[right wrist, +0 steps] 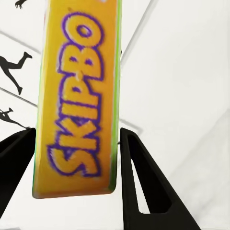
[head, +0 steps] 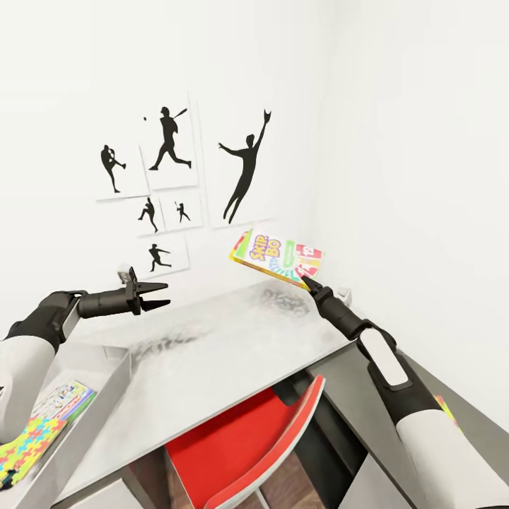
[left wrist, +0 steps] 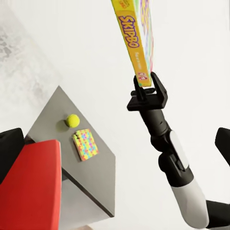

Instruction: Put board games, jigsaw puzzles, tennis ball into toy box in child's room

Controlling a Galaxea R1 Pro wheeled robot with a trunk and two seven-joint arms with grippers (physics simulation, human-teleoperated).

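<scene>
We are carrying the SKIP BO board game point(head: 277, 257) in our right gripper point(head: 307, 281), fingers pinching its edge, above the table point(head: 212, 353); our left gripper point(head: 159, 295) is hanging spread, empty; next we are needing to swing leftward over the toy box point(head: 106, 382) and release

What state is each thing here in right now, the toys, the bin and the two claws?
Skip-Bo box: held in the air over the table, gripped at one end.
Right gripper: shut on the Skip-Bo box.
Left gripper: open, empty, above the table.
Toy box: open-topped, holding a board game and a jigsaw puzzle.
Tennis ball: resting on the lower desk wing.
Second puzzle: lying flat beside the ball.
</scene>
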